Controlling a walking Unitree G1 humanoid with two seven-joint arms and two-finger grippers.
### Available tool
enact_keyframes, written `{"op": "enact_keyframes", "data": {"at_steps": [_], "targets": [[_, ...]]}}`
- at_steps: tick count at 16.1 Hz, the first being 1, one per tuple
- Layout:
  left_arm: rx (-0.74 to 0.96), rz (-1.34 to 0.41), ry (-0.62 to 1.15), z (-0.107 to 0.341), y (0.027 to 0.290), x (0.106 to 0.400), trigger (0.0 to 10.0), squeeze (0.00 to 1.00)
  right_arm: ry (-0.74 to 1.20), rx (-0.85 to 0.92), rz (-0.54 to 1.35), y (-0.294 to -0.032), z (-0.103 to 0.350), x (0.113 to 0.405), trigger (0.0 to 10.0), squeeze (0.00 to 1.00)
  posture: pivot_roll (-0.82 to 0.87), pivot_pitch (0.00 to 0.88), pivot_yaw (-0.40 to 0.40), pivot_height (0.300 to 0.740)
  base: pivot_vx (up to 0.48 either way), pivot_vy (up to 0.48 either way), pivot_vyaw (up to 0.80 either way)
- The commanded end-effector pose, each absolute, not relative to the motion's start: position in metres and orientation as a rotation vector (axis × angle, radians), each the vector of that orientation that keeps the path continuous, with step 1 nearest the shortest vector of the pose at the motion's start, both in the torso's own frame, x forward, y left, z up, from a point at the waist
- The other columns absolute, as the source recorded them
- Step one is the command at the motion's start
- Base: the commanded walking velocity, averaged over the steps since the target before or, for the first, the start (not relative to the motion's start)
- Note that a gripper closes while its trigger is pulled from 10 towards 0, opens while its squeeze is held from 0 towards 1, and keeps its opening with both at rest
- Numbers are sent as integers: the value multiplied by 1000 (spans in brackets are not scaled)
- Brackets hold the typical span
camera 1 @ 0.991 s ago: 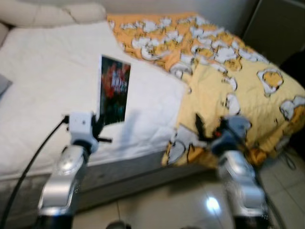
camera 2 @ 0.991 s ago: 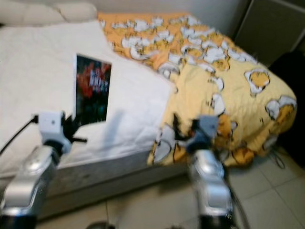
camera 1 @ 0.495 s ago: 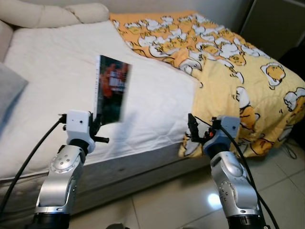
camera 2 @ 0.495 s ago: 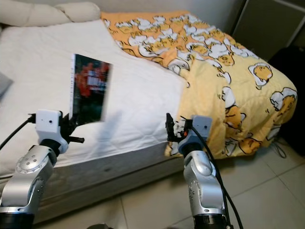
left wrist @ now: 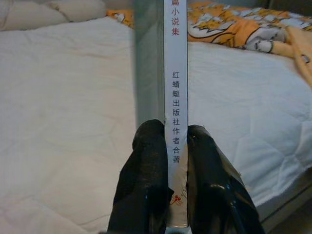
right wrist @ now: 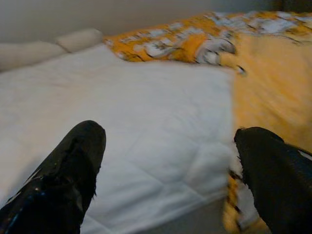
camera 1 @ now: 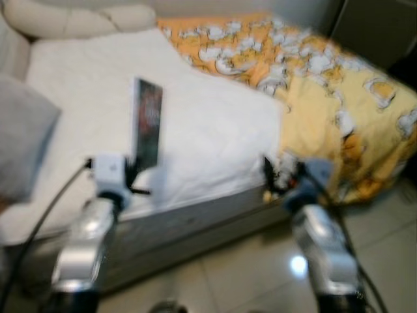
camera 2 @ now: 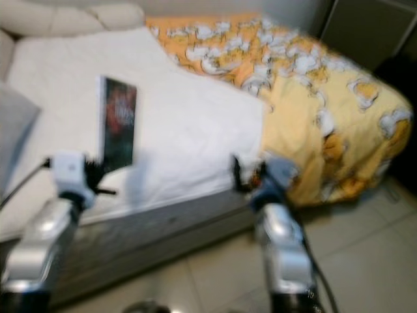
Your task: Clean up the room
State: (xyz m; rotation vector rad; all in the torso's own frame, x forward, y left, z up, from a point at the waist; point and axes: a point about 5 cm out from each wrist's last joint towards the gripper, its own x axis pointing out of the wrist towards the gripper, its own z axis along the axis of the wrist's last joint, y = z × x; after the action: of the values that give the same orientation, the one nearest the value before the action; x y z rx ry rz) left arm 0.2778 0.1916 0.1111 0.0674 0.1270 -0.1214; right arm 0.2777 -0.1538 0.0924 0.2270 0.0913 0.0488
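My left gripper [camera 1: 132,171] is shut on a thin book with a dark cover [camera 1: 147,124] and holds it upright over the front part of the white bed [camera 1: 85,98]. In the left wrist view the book's white spine [left wrist: 176,97] with Chinese characters stands pinched between the two black fingers [left wrist: 146,170]. My right gripper [camera 1: 277,176] is open and holds nothing. It hangs at the bed's front edge beside the yellow blanket [camera 1: 339,98]. In the right wrist view its fingers [right wrist: 73,161] stand wide apart before the mattress [right wrist: 146,112].
A yellow and orange patterned blanket covers the bed's right half and hangs over the edge. A grey pillow [camera 1: 23,150] lies at the left, cream pillows [camera 1: 71,19] at the head. Glossy tiled floor [camera 1: 234,274] lies in front, with a dark cabinet [camera 1: 378,29] at the far right.
The whole view has shifted right and blurred, so the camera has turned left; the grey pillow shows more. The book now faces me more edge-on. Both grippers keep their state.
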Motion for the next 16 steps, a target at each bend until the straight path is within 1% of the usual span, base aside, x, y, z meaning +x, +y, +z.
{"op": "enact_keyframes", "data": {"at_steps": [1,7,10,12,16], "targets": [[90,-120,62,125,193,281,10000,0,72,240,50,-151,97,279,10000,0,33,0,-18,740,0,345,0],[99,-125,60,125,193,282,10000,0,61,237,51,-151,98,279,10000,0,34,0,-19,740,0,346,0],[59,-129,33,130,190,284,10000,0,58,239,51,-151,98,280,10000,0,35,0,-19,740,0,0,0],[97,-130,22,131,189,284,10000,0,30,246,43,-152,102,280,10000,0,35,0,-20,740,0,0,0],[109,-123,13,132,190,284,10000,0,25,242,42,-153,103,281,10000,0,34,0,-19,740,0,0,0]]}}
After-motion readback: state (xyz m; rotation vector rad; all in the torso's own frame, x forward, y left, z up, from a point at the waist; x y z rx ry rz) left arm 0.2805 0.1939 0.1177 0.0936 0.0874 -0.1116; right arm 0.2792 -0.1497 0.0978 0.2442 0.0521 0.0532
